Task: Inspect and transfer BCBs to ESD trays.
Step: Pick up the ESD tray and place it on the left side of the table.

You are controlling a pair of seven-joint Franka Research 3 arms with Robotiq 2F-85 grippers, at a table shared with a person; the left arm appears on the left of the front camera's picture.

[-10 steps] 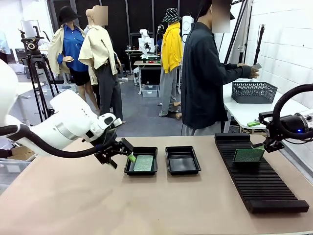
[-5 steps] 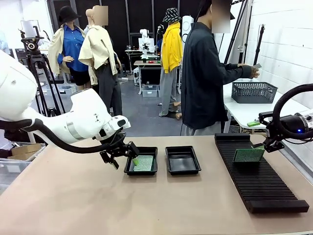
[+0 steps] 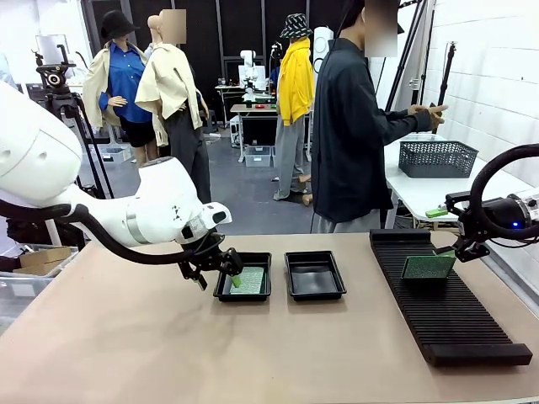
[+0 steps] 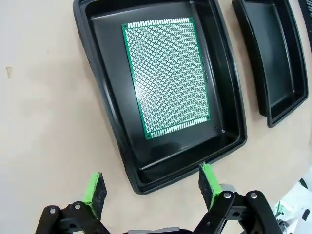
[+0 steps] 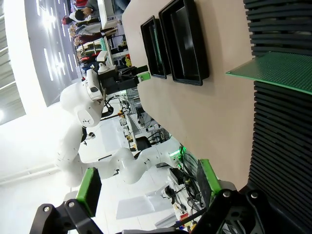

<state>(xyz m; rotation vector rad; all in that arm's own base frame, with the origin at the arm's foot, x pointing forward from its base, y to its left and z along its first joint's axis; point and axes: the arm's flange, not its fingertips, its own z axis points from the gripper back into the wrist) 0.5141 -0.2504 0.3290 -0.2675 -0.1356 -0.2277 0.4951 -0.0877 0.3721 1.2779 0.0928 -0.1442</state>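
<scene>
Left wrist view looks down between the spread, empty pads of the left claw at a BCB lying flat on the floor of an ESD tray, so this board seems about to be picked up. The claw hovers over the tray's near rim. A second ESD tray sits bare beside it on the counter. The right claw waits open near a second BCB propped on the slotted rack.

White left arm, black tool, green pads.
</scene>
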